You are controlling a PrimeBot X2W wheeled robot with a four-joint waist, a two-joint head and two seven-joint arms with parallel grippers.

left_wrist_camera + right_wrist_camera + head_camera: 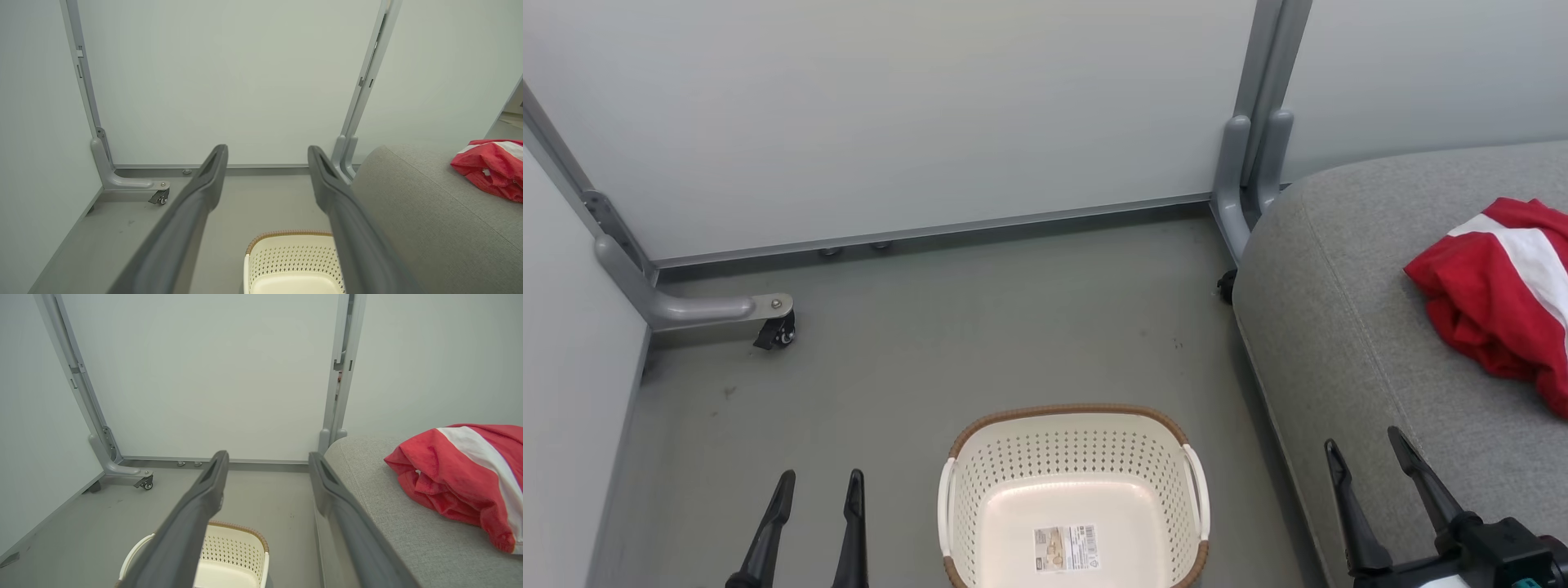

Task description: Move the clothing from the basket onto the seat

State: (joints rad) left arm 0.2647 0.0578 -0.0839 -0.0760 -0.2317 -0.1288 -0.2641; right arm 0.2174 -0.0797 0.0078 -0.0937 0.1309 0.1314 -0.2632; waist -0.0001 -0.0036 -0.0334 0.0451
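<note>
Head view: the clothing (1494,294) is seen as a crumpled bright-red heap laid on the seat (1339,343), toward its right side, and is cut by the picture's right edge.
Clothing, colour: a broad white band is carried across the red cloth; in the right wrist view it is seen running slantwise down the heap.
Clothing, form: soft folds are bunched under the band on the heap's left side, and the fabric is slumped flat against the cushion.
Seat: grey woven upholstery with rounded edges is shown, and a stitched seam is run along it a little in from the edge.
Basket: the basket (1066,410) is set on the floor (931,343) to the left of the seat, near its edge but apart from it and well apart from the clothing.
Basket, look: cream perforated walls, a brown woven-look rim and white handles on both sides are seen; a paper label (1066,547) is stuck on its bottom.
Left gripper: the left gripper (820,475) is held over the floor left of the basket, its fingers spread wide and nothing grasped.
Right gripper: the right gripper (1364,438) is held over the seat's near edge, well apart from the clothing, its fingers likewise spread and nothing grasped.
Surroundings: pale partition panels (890,122) in grey frames are stood behind, one foot fitted with a caster (776,333).
</note>
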